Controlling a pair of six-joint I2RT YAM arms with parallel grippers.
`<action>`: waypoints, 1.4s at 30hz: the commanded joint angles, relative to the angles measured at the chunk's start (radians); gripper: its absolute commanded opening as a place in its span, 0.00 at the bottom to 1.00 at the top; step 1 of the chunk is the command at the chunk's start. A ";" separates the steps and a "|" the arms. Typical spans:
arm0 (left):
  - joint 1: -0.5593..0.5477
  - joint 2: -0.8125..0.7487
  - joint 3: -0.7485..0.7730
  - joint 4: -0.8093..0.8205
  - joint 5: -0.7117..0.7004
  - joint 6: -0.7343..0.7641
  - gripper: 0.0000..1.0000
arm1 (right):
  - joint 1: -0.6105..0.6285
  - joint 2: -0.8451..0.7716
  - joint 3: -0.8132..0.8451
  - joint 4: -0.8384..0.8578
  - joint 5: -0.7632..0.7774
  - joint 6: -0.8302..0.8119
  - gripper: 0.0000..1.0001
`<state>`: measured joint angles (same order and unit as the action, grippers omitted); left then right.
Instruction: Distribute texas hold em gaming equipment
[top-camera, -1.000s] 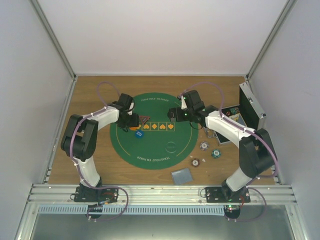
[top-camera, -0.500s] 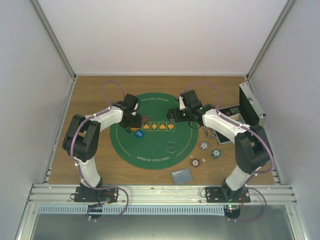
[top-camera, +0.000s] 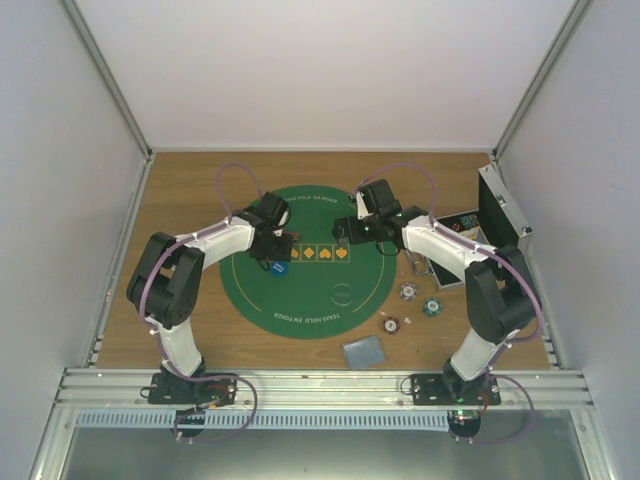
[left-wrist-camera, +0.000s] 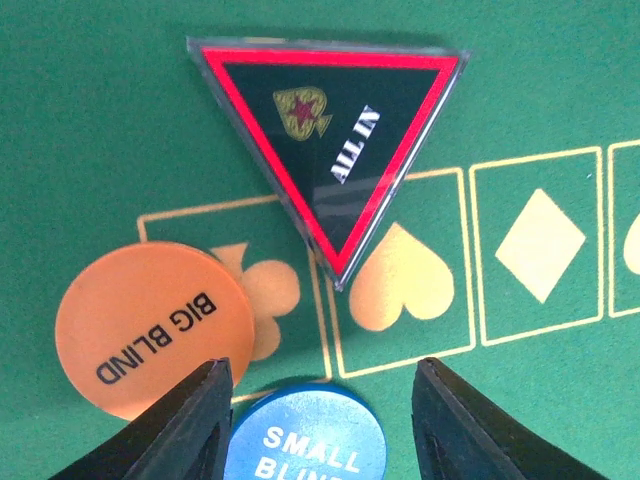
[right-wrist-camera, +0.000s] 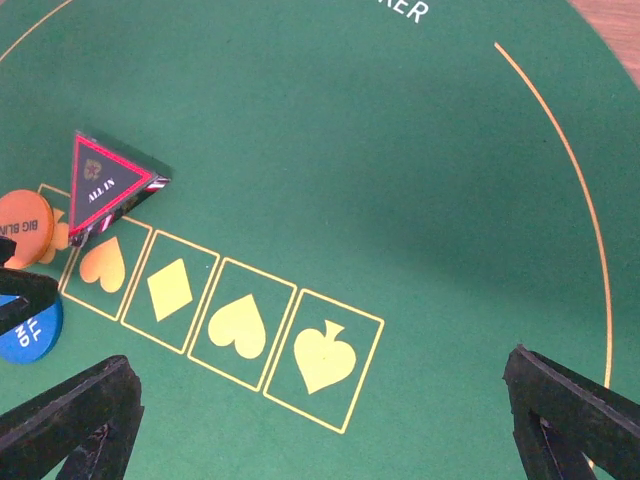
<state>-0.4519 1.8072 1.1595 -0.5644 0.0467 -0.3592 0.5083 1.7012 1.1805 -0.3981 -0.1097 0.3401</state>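
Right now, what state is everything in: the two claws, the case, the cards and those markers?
Left gripper: open, jaws straddling the blue disc.
Right gripper: wide open, holding nothing.
Blue disc: flat on the mat.
Orange disc: flat, label up.
Triangular marker: flat, face up.
Case: lid open.
Cards: face down on the table.

"ALL IN" in white on the dark triangular marker (left-wrist-camera: 330, 150), upper middle; "BIG BLIND" on the orange disc (left-wrist-camera: 155, 330), lower left; "SMALL BL…" on the blue disc (left-wrist-camera: 305, 445), cut by the bottom edge; right wrist view catches "…KER" at the top of the green mat (right-wrist-camera: 400, 120)
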 joint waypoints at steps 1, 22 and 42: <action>-0.011 -0.003 -0.029 0.014 0.017 -0.022 0.50 | -0.009 0.023 0.022 -0.016 0.009 -0.019 1.00; -0.092 0.030 -0.110 0.010 -0.038 -0.014 0.44 | -0.006 0.013 0.000 -0.046 0.031 -0.022 1.00; -0.290 -0.066 -0.256 -0.014 -0.089 -0.128 0.40 | 0.030 -0.032 -0.084 -0.041 0.027 0.003 1.00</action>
<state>-0.6811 1.7329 0.9737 -0.4709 -0.1410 -0.4278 0.5251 1.7004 1.1175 -0.4397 -0.0872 0.3298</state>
